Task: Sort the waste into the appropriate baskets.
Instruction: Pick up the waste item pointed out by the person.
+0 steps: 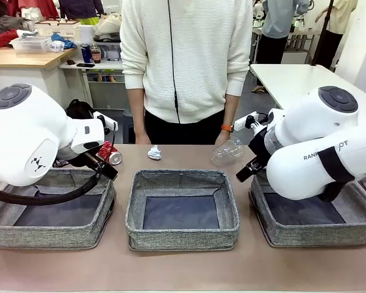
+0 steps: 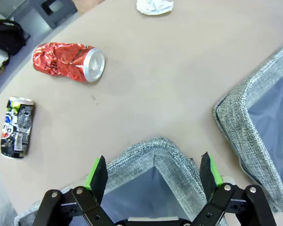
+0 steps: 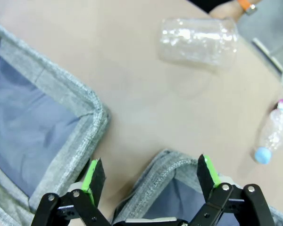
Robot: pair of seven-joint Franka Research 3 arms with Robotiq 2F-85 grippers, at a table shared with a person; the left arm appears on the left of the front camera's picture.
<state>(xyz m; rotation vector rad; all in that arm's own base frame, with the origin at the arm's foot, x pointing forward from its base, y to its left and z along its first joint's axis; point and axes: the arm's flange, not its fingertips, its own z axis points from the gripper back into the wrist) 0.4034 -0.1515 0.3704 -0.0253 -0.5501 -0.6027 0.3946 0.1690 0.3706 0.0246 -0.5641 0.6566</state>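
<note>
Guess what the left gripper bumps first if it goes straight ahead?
Probably the left gripper would meet the left basket: its corner rim sits between the open jaws. Depth is unclear.

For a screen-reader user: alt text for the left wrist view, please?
The open, empty left gripper hangs over the corner of a grey basket; beyond it on the table lie a crushed red can, a dark multicoloured can and a white paper ball. A second basket shows at right.
</note>
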